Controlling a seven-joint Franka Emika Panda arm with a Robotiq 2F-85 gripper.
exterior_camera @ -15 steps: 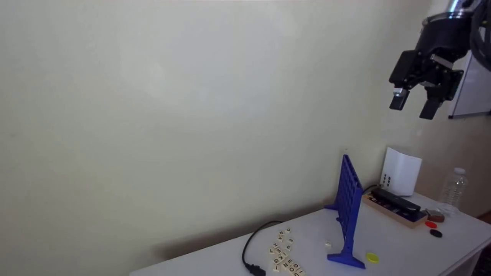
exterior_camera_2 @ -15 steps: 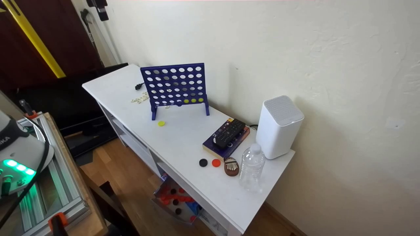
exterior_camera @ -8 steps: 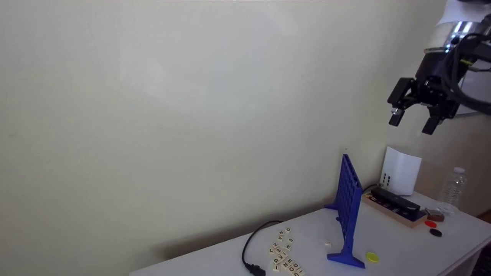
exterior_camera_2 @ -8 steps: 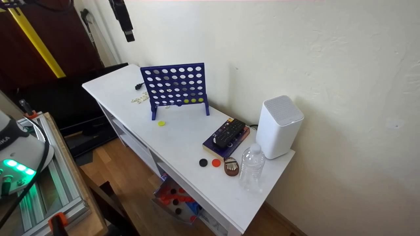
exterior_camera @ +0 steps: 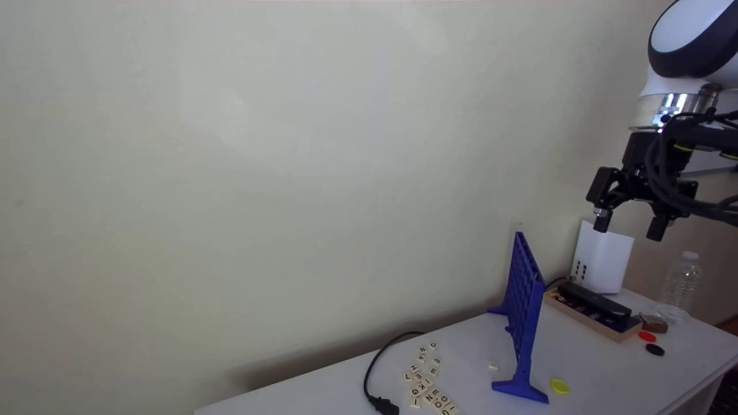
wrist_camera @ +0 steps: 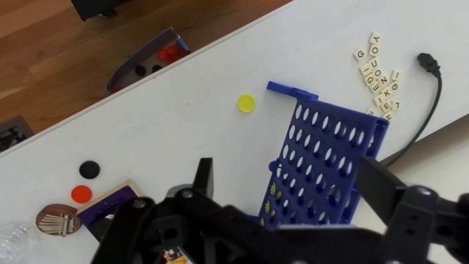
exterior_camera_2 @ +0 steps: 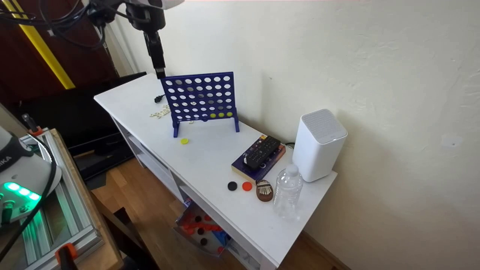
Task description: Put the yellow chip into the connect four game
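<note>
The yellow chip (exterior_camera: pixel 559 387) lies flat on the white table in front of the near foot of the blue connect four game (exterior_camera: pixel 523 300). The chip shows in an exterior view (exterior_camera_2: pixel 184 141) and in the wrist view (wrist_camera: pixel 246 103). The upright game (exterior_camera_2: pixel 203 83) holds 3 yellow chips in its bottom row. My gripper (exterior_camera: pixel 628 231) is open and empty, high above the table. In the wrist view its fingers (wrist_camera: pixel 205 176) stand wide apart, with the game (wrist_camera: pixel 337 143) below between them and the chip beyond, up and left of the middle.
Letter tiles (wrist_camera: pixel 377 82) and a black cable (wrist_camera: pixel 428 66) lie beyond the game. A book (exterior_camera_2: pixel 240 167) with a remote (exterior_camera_2: pixel 262 152), a white box (exterior_camera_2: pixel 318 150), a clear bottle (exterior_camera_2: pixel 288 191), a thumb piano (exterior_camera_2: pixel 264 191), a red chip (exterior_camera_2: pixel 247 186) and a black chip (exterior_camera_2: pixel 232 186) stand or lie around.
My gripper has come down a long way, still open. In an exterior view it has also moved right, its tip now in line with the game's top corner. Nothing on the table has moved.
</note>
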